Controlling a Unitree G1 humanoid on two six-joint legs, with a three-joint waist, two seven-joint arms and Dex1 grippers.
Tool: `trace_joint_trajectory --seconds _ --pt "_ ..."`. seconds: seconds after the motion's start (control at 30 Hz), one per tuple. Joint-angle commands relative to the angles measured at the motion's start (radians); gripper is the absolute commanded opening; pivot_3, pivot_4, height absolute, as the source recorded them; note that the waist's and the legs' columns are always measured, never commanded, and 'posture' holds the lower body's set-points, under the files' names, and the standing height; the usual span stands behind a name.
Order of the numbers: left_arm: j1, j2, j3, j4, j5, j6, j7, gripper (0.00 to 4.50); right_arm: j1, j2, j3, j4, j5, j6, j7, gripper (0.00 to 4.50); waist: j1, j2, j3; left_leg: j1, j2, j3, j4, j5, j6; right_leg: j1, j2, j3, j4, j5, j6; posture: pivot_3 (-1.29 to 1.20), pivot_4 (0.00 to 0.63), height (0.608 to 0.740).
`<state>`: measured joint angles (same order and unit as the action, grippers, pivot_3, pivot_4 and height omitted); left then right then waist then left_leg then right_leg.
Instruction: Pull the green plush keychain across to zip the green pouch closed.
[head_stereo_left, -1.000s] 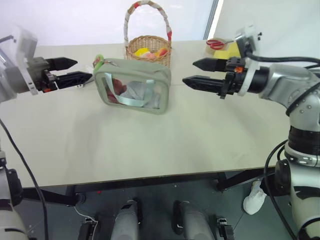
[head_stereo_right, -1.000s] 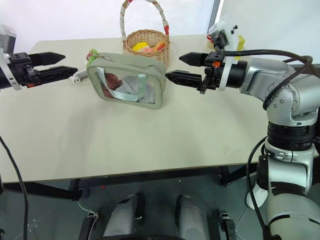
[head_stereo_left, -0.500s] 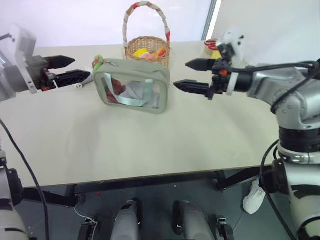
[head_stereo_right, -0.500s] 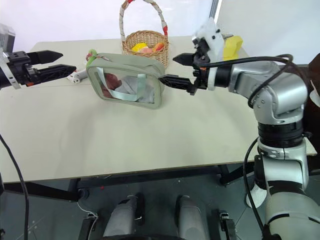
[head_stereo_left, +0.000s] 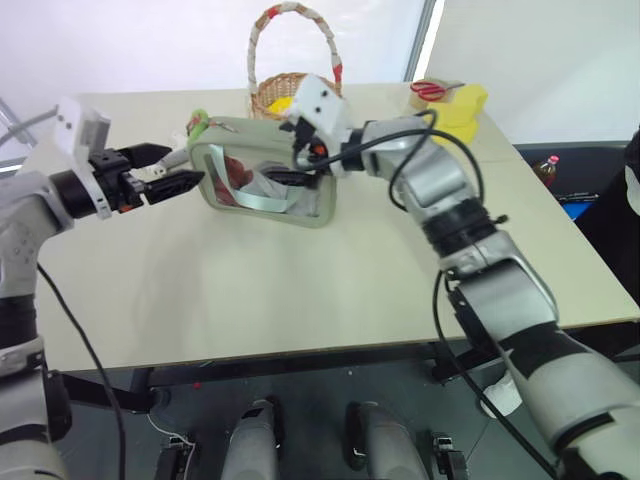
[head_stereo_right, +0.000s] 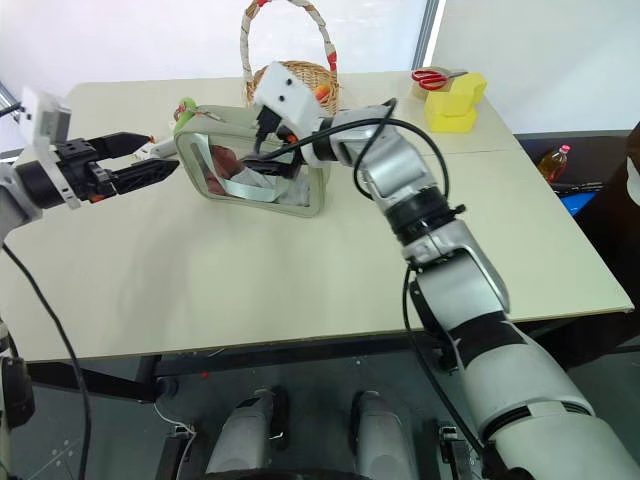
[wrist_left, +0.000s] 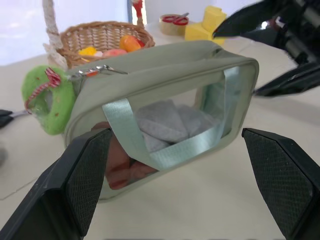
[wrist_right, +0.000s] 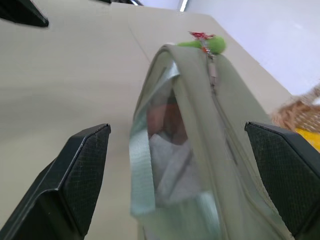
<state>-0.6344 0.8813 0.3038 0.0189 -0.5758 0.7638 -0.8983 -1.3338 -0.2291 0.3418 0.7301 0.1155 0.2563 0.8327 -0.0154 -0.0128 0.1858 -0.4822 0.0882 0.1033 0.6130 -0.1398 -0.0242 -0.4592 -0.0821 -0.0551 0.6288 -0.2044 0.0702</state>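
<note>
- Rectangular sage-green fabric pouch (head_stereo_left: 268, 185) with a clear plastic front window stands upright on the beige table (head_stereo_left: 300, 290), just in front of the wicker basket (head_stereo_left: 290, 95) with the tall wrapped handle.
- Long axis of the pouch runs roughly left-right across the table; window faces the robot, zipper runs along the top edge.
- Small lime-green fuzzy plush keychain (wrist_left: 47, 102) hangs off the zipper pull at the pouch's left end, so judged: pull has the full top run to travel toward the right end.
- Left gripper (head_stereo_left: 165, 172): jaws wide, empty, level, pointing at the pouch's left end near the keychain, not touching.
- Right gripper (head_stereo_right: 262, 160): jaws wide, empty, over the pouch's top and front face; right wrist view looks down the length of the zipper with a finger either side of the pouch.
- Step in hand, judged: closing in to grasp, nothing held yet.
- Doing it well:
  - one gripper should pinch the pouch body to anchor it, else it slides or tips;
  - other pinches the keychain close to the metal pull, not the fluffy tip;
  - pull straight along the zipper line, low and parallel to the top edge.
</note>
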Motion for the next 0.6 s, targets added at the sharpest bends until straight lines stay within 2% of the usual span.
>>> trace_joint_trajectory --seconds 0.03,0.1,0.2,0.43,0.6 --pt "0.019 0.000 0.046 -0.076 -0.035 0.025 0.038 4.45 -0.073 0.020 -0.016 0.150 -0.070 -0.118 -0.003 4.48 0.002 0.000 0.000 0.000 0.000 0.000 0.000 0.000 0.000 0.000 0.000 0.000 0.000 0.000 0.000 0.00 0.150 0.740" --pt "0.037 0.004 0.061 -0.107 -0.050 0.042 0.052 4.45 -0.085 0.025 -0.003 0.194 -0.108 -0.170 0.022 4.48 0.002 0.000 0.000 0.000 0.000 0.000 0.000 0.000 -0.001 0.000 0.000 0.000 0.000 0.000 0.000 0.00 0.150 0.740" --pt "0.062 0.006 0.086 -0.136 -0.067 0.057 0.077 4.50 -0.094 0.028 -0.001 0.239 -0.152 -0.229 0.039 3.65 -0.004 0.000 0.000 0.000 0.000 0.000 0.000 0.000 -0.001 0.000 0.000 0.000 0.000 0.000 0.000 0.00 0.150 0.740" --pt "0.032 0.005 0.080 -0.118 -0.088 0.058 0.103 4.50 -0.110 0.011 -0.019 0.300 -0.219 -0.333 0.043 0.09 -0.005 0.000 0.000 0.002 0.000 0.000 -0.001 0.000 -0.002 0.000 0.000 0.000 0.002 0.000 0.000 0.00 0.150 0.740" --pt "0.016 0.030 0.073 -0.079 -0.074 0.045 0.081 4.50 -0.121 -0.079 -0.052 0.260 -0.220 -0.391 0.118 0.04 0.002 0.000 0.000 0.002 0.000 0.000 -0.001 0.000 -0.002 0.001 0.000 0.000 0.001 0.000 0.000 0.00 0.150 0.740"
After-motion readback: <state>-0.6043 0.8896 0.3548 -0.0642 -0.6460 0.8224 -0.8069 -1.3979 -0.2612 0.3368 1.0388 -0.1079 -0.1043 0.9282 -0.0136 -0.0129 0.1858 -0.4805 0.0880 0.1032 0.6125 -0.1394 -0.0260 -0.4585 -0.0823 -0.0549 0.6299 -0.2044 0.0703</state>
